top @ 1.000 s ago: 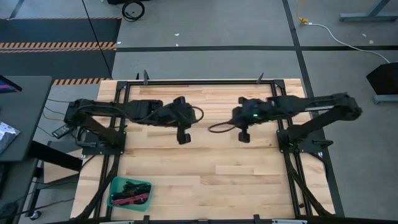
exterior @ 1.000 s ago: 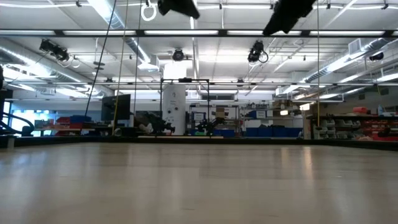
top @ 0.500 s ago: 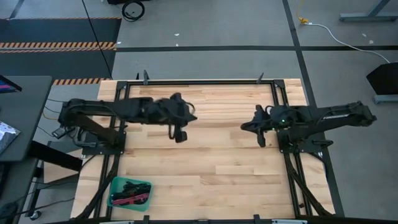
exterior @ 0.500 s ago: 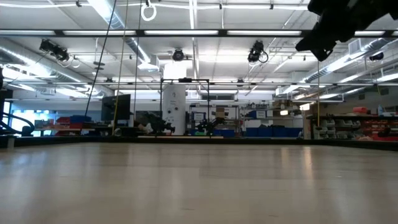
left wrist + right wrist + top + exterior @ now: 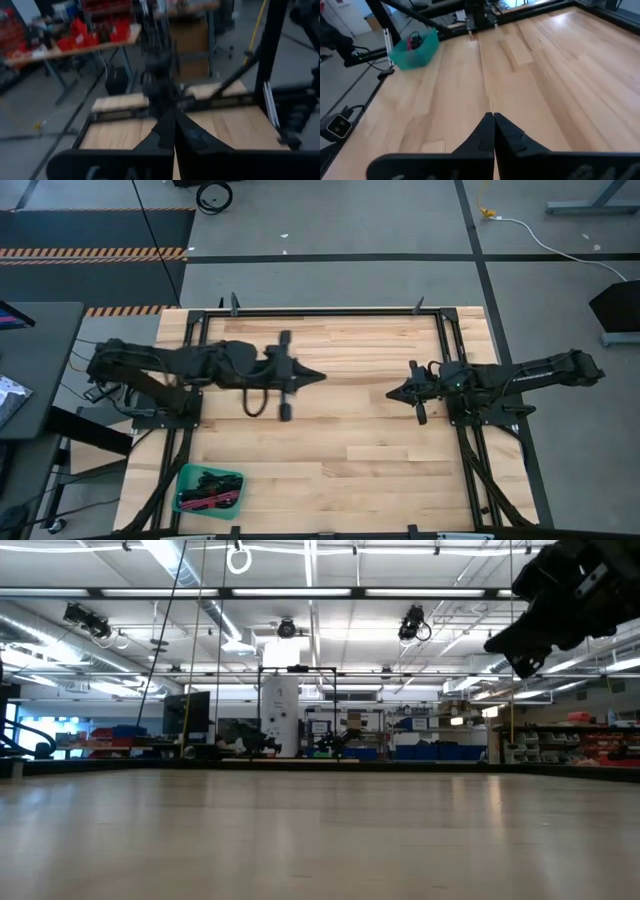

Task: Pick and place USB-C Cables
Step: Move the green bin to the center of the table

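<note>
The USB-C cables (image 5: 208, 488) lie as small black and magenta-red bundles inside the teal tray (image 5: 183, 480), which sits by the table's near left corner. The right wrist view also shows the tray (image 5: 422, 50) with the cables (image 5: 413, 39) in it. My left gripper (image 5: 316, 375) hangs shut over the table's middle left, pointing level toward the right; its shut fingers (image 5: 175, 122) face the other arm. My right gripper (image 5: 392, 393) is shut at the middle right, pointing left, and its fingertips (image 5: 493, 117) meet above bare wood. Both grippers are far from the tray.
The wooden table (image 5: 330, 440) has a black frame rail (image 5: 320, 311) along its far edge and rails running down both sides. In the low view a dark arm (image 5: 560, 595) hangs at the upper right over bare tabletop. A grey side table (image 5: 30, 370) stands to the left.
Only the right arm has drawn back from the table's middle. The left gripper has risen and tipped from pointing down to pointing level to the right. The right arm has folded back toward the right edge and sunk lower, dropping into the low view.
</note>
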